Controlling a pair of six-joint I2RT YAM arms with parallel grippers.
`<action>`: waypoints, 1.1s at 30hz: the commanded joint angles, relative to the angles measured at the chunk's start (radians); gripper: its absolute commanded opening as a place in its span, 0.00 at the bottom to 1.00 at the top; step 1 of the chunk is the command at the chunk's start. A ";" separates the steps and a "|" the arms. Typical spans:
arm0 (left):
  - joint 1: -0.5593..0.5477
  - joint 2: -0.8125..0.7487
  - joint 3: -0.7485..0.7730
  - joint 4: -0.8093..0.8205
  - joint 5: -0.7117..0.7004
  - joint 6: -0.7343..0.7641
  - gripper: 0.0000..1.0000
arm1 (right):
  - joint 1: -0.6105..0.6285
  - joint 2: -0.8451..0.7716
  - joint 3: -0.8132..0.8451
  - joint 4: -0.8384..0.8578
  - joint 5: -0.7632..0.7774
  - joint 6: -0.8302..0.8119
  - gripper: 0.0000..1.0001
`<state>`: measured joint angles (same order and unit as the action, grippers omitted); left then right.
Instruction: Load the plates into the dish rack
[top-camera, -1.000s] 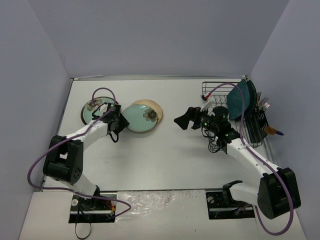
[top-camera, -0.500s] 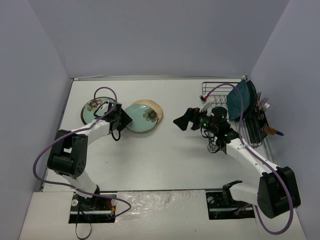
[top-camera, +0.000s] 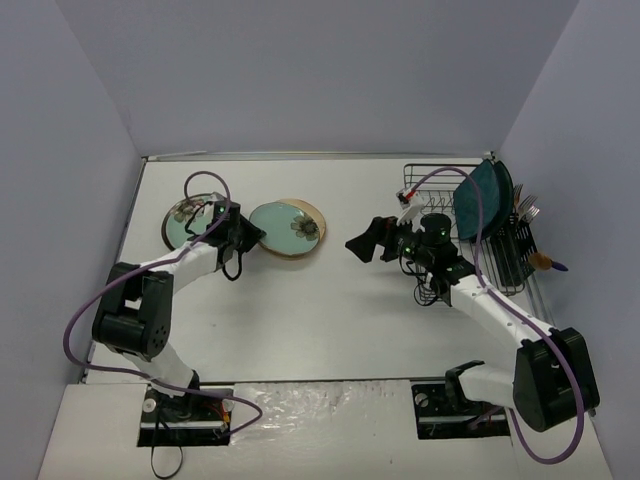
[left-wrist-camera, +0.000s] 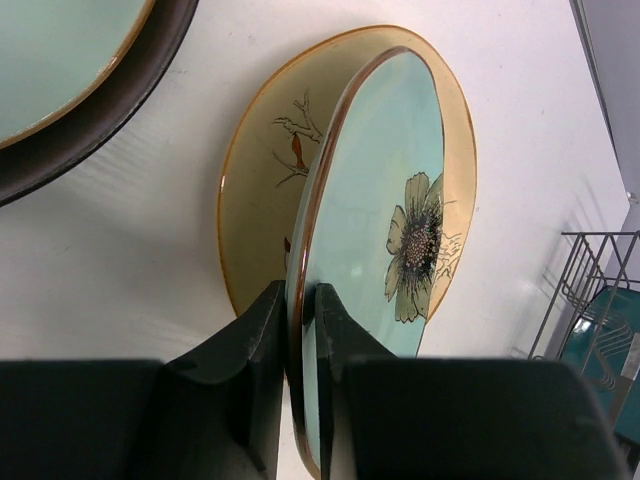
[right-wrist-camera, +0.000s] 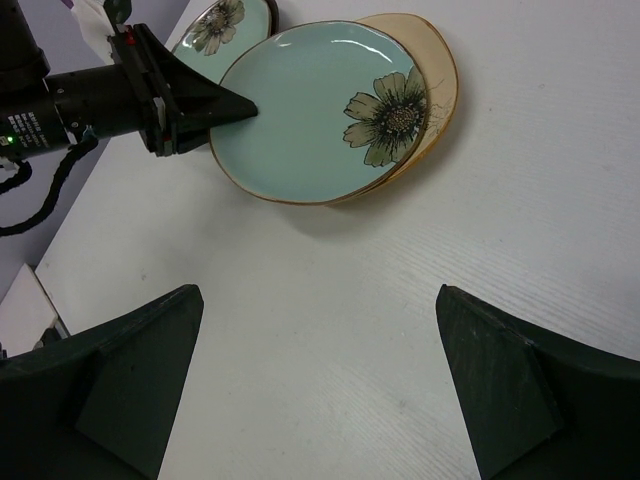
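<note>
My left gripper (top-camera: 247, 232) is shut on the near rim of the tan-rimmed mint-green flower plate (top-camera: 278, 221). The plate is tilted up over the cream floral plate (top-camera: 314, 234). In the left wrist view my jaws (left-wrist-camera: 298, 310) pinch that rim (left-wrist-camera: 380, 200), with the cream plate (left-wrist-camera: 255, 170) behind it. The dark-rimmed mint plate (top-camera: 185, 222) lies flat at the left. Two dark teal plates (top-camera: 482, 198) stand in the black wire dish rack (top-camera: 420, 185) at the right. My right gripper (top-camera: 357, 243) is open and empty over the table between plates and rack; in its own view (right-wrist-camera: 320, 380) it faces the held plate (right-wrist-camera: 310, 110).
Cutlery (top-camera: 528, 215) stands in the holder on the rack's right side. A small wire basket (top-camera: 430, 292) hangs at the rack's near left corner under my right arm. Grey walls enclose the white table (top-camera: 320, 320).
</note>
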<state>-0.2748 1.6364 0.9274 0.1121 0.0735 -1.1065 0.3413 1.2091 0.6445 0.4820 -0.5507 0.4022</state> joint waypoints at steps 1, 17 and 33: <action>0.003 -0.104 -0.010 -0.045 -0.032 0.032 0.00 | 0.011 0.000 0.019 0.073 -0.027 -0.010 1.00; 0.010 -0.562 -0.104 0.008 0.118 0.092 0.00 | 0.056 0.096 0.139 0.131 -0.132 0.127 1.00; 0.019 -0.816 -0.210 0.158 0.269 0.117 0.00 | 0.146 0.320 0.339 0.196 -0.216 0.210 1.00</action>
<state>-0.2649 0.8901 0.6640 0.0135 0.2727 -0.9699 0.4653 1.4924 0.9182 0.5542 -0.7057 0.5721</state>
